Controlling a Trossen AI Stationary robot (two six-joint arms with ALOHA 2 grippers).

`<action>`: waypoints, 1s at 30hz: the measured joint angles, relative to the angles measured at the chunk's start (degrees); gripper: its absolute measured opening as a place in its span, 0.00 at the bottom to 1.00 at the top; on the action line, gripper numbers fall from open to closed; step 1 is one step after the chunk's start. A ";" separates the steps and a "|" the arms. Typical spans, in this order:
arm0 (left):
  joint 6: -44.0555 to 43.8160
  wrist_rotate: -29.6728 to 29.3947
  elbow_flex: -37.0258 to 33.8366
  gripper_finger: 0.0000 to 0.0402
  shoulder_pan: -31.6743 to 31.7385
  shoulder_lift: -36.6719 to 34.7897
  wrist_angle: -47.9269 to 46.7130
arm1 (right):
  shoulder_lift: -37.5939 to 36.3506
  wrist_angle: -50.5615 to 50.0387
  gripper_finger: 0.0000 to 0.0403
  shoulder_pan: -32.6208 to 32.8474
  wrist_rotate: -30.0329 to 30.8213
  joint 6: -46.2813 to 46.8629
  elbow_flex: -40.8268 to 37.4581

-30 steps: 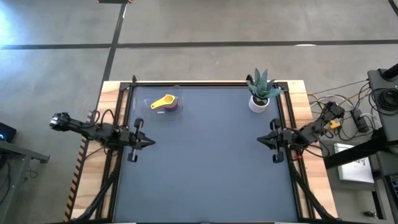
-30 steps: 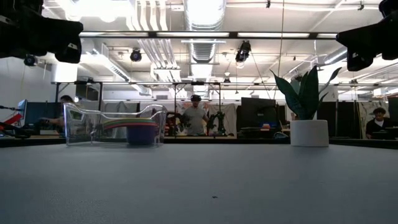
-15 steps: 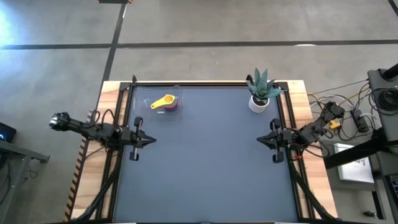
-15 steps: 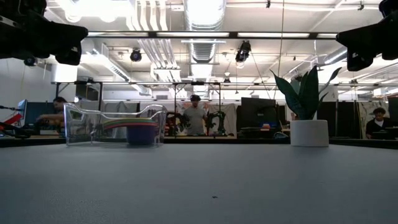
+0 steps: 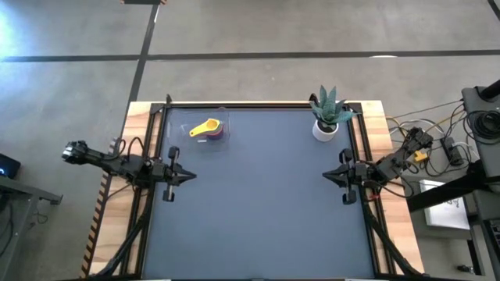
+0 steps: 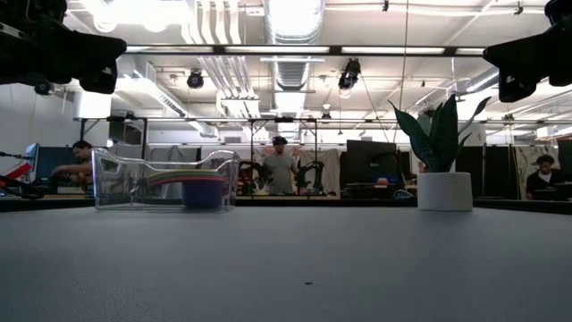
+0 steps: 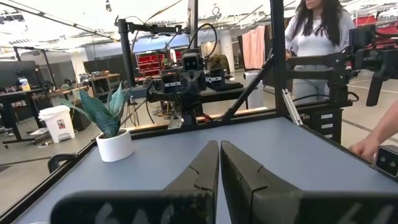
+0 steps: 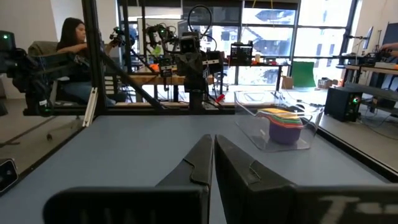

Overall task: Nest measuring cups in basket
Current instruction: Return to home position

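The dark table (image 5: pixel 258 218) lay under me just as it had a second earlier, with nothing on it shifted. My two arms were spread to its side edges, well apart and facing each other across the middle. My left claw (image 5: pixel 187 177) hung above the left edge with its fingers (image 7: pixel 202 165) pressed together on nothing. From table height, the dark bulk of that arm reached a touch further into the picture than a second before, though from above I saw no change. My right claw (image 5: pixel 328 175) hung above the right edge, likewise clenched and empty, exactly where it had been.

Beyond the table a seated person (image 6: pixel 79 154), seen past the bin, had leaned a little to one side since the earlier look. Another person (image 6: pixel 281 166) stood farther back in the same spot.

The basket (image 6: pixel 112 183) sat in the far left corner of the table, unmoved. The white pot (image 5: pixel 325 129) with its spiky green plant stood in the far right corner, also unmoved.

The measuring cups (image 5: pixel 209 129) rested inside the basket, toward its right end. They were nested in one stack, yellow on top and purple at the bottom, and lay as they had before.
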 joint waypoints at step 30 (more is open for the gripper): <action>-0.02 -0.04 0.63 0.00 0.00 0.33 0.09 | 0.04 0.15 0.02 0.00 -0.09 -0.02 -0.02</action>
